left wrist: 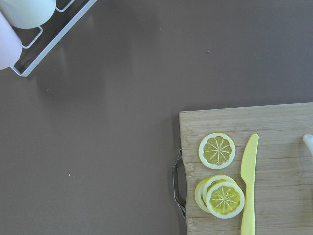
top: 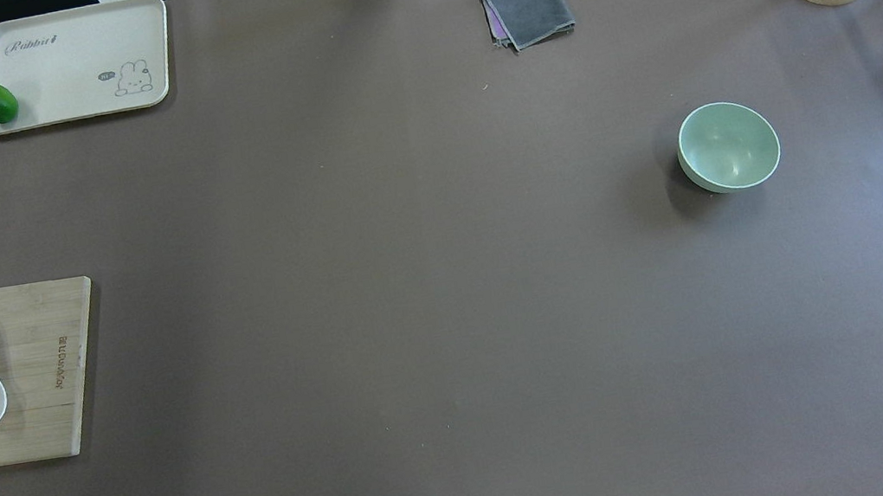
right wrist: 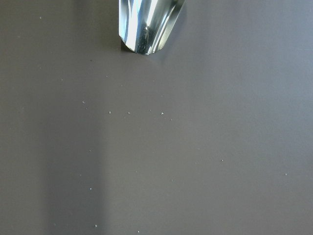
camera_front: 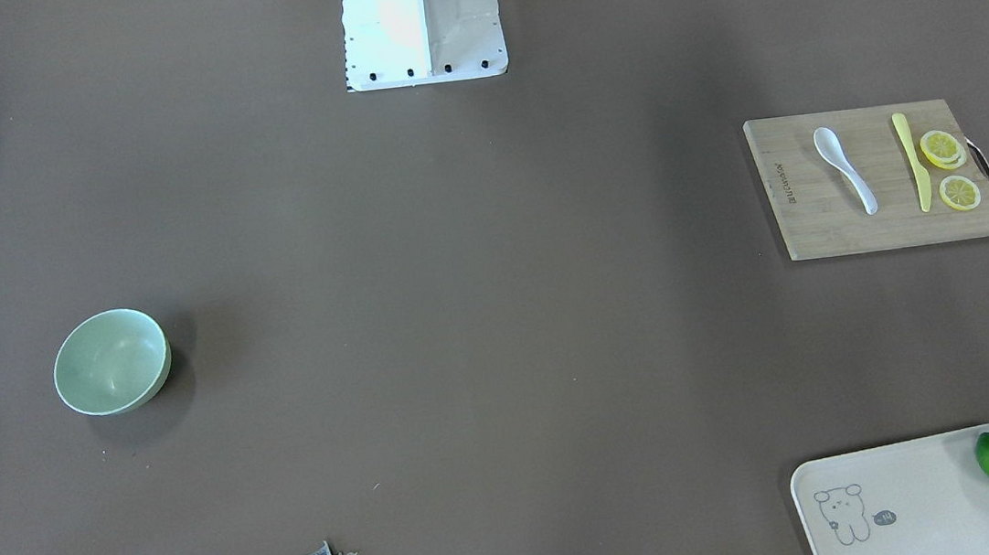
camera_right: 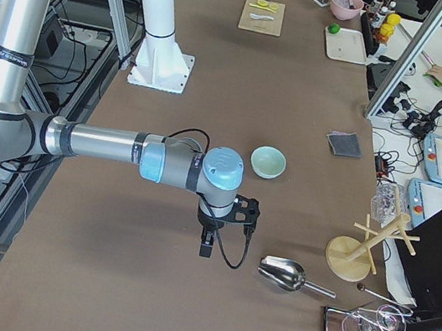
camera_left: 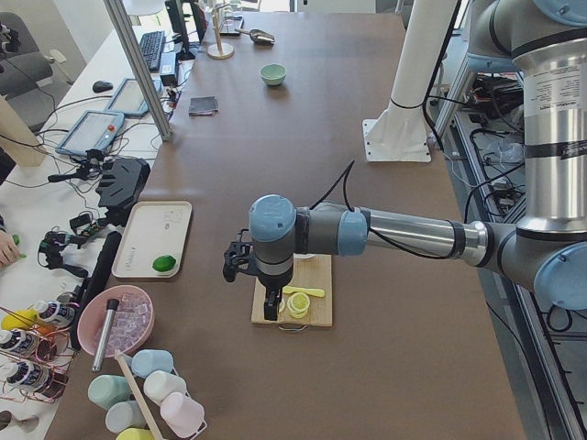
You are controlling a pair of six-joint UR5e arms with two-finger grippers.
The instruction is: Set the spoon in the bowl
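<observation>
Spoon (camera_front: 844, 169) lies untouched on cutting board (camera_front: 805, 217) at left end of bench (camera_front: 498, 314), bowl (camera_front: 111, 362) empty well apart toward right end, so nothing is done yet; left tool (camera_left: 270, 310) hangs by the board, right tool (camera_right: 205, 246) over bare bench, open or closed cannot tell for either.

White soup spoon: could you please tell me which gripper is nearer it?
Left. The left gripper hangs above the wooden board holding the spoon; the right gripper is beyond the round mint-green bowl.

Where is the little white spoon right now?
The spoon lies on the wooden cutting board at the right of the front-facing view, on the robot's left side. It is beside the yellow knife and far from the bowl.
</observation>
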